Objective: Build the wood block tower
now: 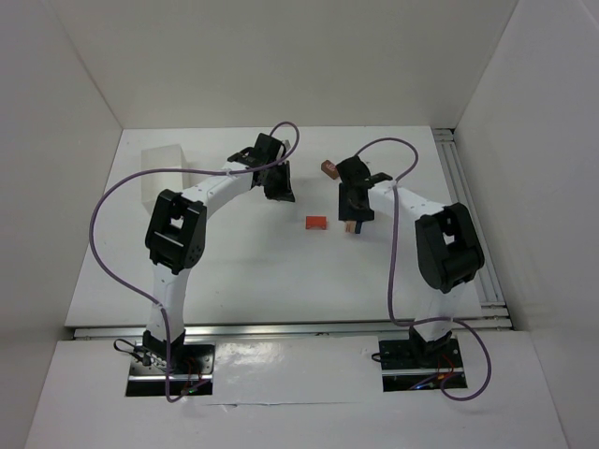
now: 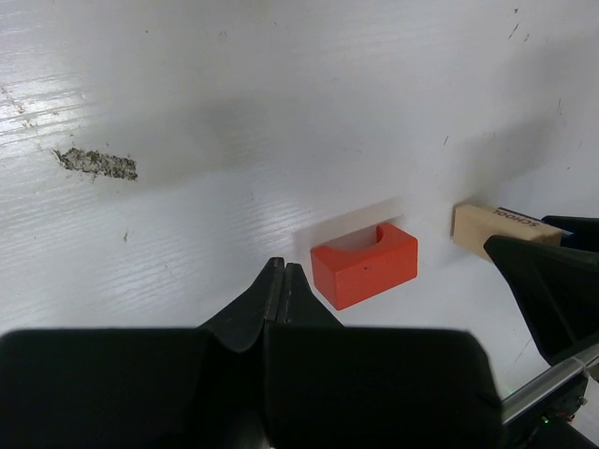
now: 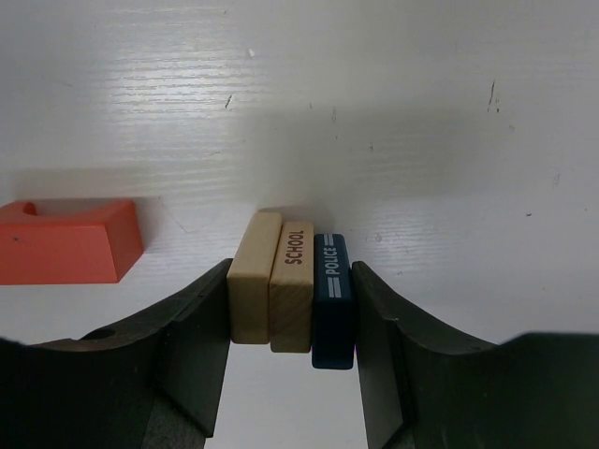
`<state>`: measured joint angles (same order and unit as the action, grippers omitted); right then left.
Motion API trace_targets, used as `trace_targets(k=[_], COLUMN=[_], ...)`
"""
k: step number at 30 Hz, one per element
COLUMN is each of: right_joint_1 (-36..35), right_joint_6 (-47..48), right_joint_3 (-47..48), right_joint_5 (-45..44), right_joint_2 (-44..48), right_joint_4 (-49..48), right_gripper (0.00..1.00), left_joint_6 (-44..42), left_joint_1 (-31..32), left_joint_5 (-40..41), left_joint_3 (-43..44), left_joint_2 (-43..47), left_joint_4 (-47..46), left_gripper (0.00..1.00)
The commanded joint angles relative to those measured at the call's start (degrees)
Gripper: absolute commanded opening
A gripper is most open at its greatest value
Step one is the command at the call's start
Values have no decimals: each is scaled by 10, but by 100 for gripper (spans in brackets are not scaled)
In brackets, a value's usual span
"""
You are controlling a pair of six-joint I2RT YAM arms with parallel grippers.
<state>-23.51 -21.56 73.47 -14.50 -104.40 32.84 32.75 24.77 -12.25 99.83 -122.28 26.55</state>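
Note:
My right gripper (image 3: 292,281) is shut on three flat blocks pressed side by side: a plain pale wood block (image 3: 251,276), a pale block printed SCHOOL (image 3: 292,285) and a dark blue block printed POLICE (image 3: 332,299). In the top view this gripper (image 1: 353,220) is right of centre. An orange-red block with a round notch (image 1: 316,222) lies on the table just left of it; it also shows in the left wrist view (image 2: 365,265) and the right wrist view (image 3: 65,243). A brown block (image 1: 328,168) lies farther back. My left gripper (image 2: 283,271) is shut and empty, behind and left of the orange-red block (image 1: 279,187).
A translucent white tub (image 1: 161,173) stands at the back left of the white table (image 1: 253,271). White walls close in the back and both sides. Purple cables loop over both arms. A grey scuff mark (image 2: 94,164) is on the table surface.

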Motion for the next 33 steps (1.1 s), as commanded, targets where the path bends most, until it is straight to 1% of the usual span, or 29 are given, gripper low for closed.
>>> trace_targets(k=[1,9,12,13,14,20,26,28,31,33], right_joint_1=[-4,-4,-4,-4,-4,-4,-4,-4,-4,-4], right_joint_6=[13,7,7,7,7,7,7,7,2,2], right_joint_3=[-16,-65,-70,-76,-76,-76,-71,-71,-71,-71], right_joint_5=[-7,-13,-19,-19,-19,-19,-19,-19,-25,-25], right_joint_2=[24,19,19,19,19,19,14,14,14,14], right_joint_4=[-29,-80,-93,-93,-93,-93,-93,-93,-93,-93], right_gripper=[38,38,38,41,41,49,62,70,76,77], left_joint_6=[-15,-15,-15,-15,-15,-15,-15,-15,-15,-15], left_joint_1=[-4,-4,-4,-4,-4,-4,-4,-4,-4,-4], left_joint_5=[-5,-5,-5,-5,-5,-5,-5,-5,-5,-5], left_joint_3=[-5,-5,-5,-5,-5,-5,0,0,0,0], left_joint_2=[33,38,38,38,38,38,33,33,33,33], left_joint_4=[-6,-6,-6,-6,-6,-6,-1,-1,-1,-1], left_gripper=[0,0,0,0,0,0,0,0,0,0])
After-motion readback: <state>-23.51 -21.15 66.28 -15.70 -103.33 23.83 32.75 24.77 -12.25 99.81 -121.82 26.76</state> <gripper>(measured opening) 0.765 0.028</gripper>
